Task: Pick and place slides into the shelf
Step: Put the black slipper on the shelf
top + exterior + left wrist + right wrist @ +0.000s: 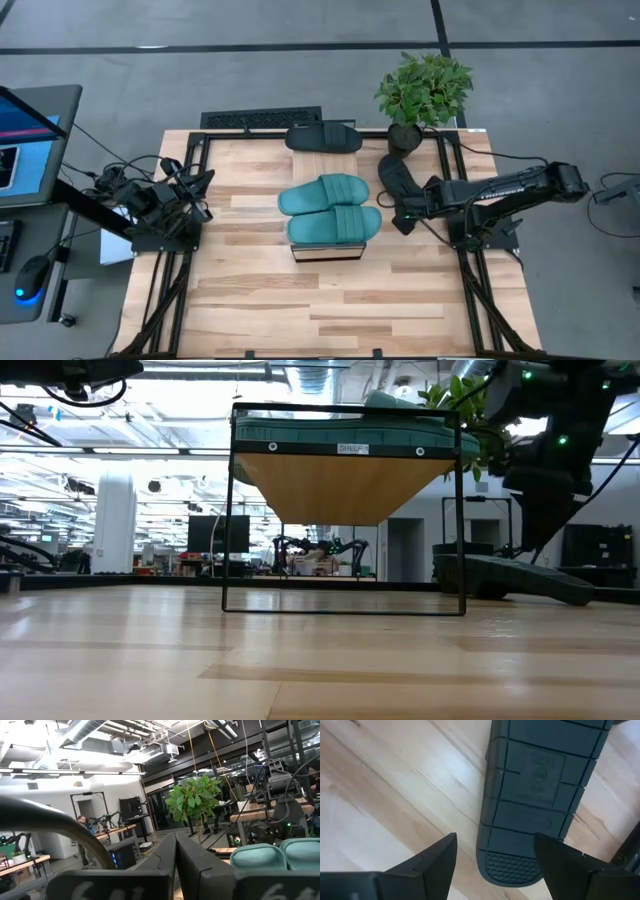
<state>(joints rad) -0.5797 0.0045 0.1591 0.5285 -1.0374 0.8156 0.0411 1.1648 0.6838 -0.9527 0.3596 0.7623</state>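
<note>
Overhead cam looks straight down; low cam sits at tabletop level, facing across. Both share shelf w/ green slides. Wrist cams close-up.

Left arm: I keep it folded at the table's left edge, waiting. Left gripper: my two fingers are pressed flat together, nothing between them.

Right arm: I reach in from the right side, stretched leftward and low over the table. Right gripper: pointed downward, my fingers spread wide apart, holding nothing.
</note>
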